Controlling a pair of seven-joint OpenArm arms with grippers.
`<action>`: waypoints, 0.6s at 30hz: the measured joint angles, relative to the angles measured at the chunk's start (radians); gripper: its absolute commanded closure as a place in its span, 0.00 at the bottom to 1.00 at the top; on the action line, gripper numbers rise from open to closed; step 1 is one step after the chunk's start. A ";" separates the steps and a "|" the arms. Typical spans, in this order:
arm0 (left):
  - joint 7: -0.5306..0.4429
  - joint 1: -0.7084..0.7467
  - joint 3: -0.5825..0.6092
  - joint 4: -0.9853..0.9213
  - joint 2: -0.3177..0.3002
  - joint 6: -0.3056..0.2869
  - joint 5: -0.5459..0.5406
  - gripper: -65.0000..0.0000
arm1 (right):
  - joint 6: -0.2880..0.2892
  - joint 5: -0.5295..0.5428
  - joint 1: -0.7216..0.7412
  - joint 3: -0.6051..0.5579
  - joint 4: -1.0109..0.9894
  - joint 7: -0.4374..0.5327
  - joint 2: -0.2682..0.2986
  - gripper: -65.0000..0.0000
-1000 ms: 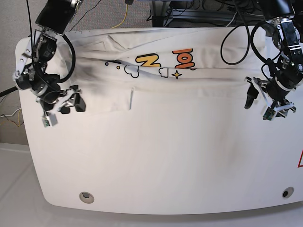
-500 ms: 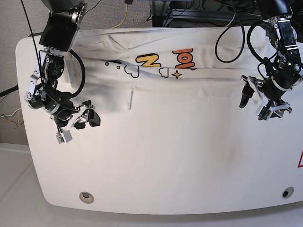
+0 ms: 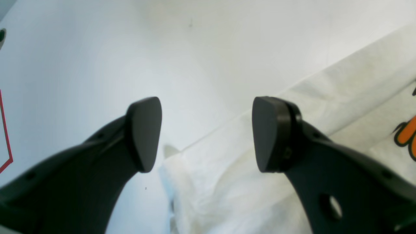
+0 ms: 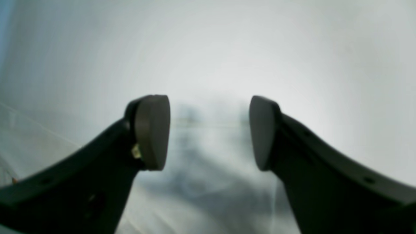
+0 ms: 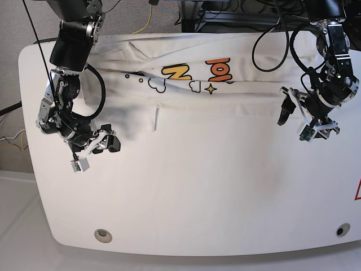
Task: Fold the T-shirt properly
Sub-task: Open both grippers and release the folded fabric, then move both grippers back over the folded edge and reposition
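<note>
Folding looks partly done: the T-shirt [image 5: 186,90] lies as a long band across the far half of the white tabletop [image 5: 192,192], its lower part already turned up so that only the tops of the yellow and orange letters [image 5: 197,70] and the clouds and star under them show above the fold.

Starting at the left of the base view, the right gripper [image 5: 101,144] hangs low over the near edge of the band, close to the cloth's left end. Its jaws stand well apart with nothing between them; the right wrist view is too blurred to say what lies beneath, and I cannot tell whether the fingertips touch the fabric.

Moving along the band, a short vertical crease [image 5: 156,117] breaks the near edge, and the cloth left of it sits darker and more rumpled than the rest.

At the right, the left gripper [image 5: 296,116] hovers beside the band's right end. The left wrist view shows its jaws open and empty, astride the corner of the folded cloth [image 3: 182,169], one finger over bare tabletop and the other over fabric.

The step in hand appears to be taking the two ends for the next fold. To do it well, each gripper should come down until both layers at the edge sit between the pads, pinch close to the corners, and lift evenly. The rumpled left part risks folding crooked unless pulled taut first.
</note>
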 measured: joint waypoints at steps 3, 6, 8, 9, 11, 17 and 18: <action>0.003 -0.003 -0.006 0.002 -0.003 0.000 -0.002 0.37 | -0.011 -0.037 -0.007 0.001 -0.061 0.004 -0.005 0.41; 0.003 -0.003 -0.006 0.004 -0.002 0.000 -0.003 0.37 | -0.004 -0.014 -0.023 0.004 -0.085 0.042 -0.005 0.42; 0.003 -0.003 -0.006 0.004 -0.002 0.000 -0.007 0.37 | -0.003 -0.014 -0.023 0.005 -0.098 0.050 -0.005 0.42; 0.004 -0.002 -0.007 0.004 -0.002 0.000 -0.006 0.37 | -0.004 -0.016 -0.021 0.004 -0.101 0.050 -0.005 0.42; 0.005 -0.002 -0.007 0.004 -0.002 0.000 -0.006 0.37 | -0.003 -0.013 -0.011 0.002 -0.120 0.061 -0.005 0.43; 0.011 0.001 -0.007 0.003 0.000 0.000 -0.006 0.37 | -0.003 -0.003 -0.011 0.002 -0.136 0.095 -0.005 0.50; 0.012 0.001 -0.007 0.003 0.000 0.000 -0.006 0.36 | -0.003 -0.003 -0.013 0.002 -0.136 0.096 -0.005 0.60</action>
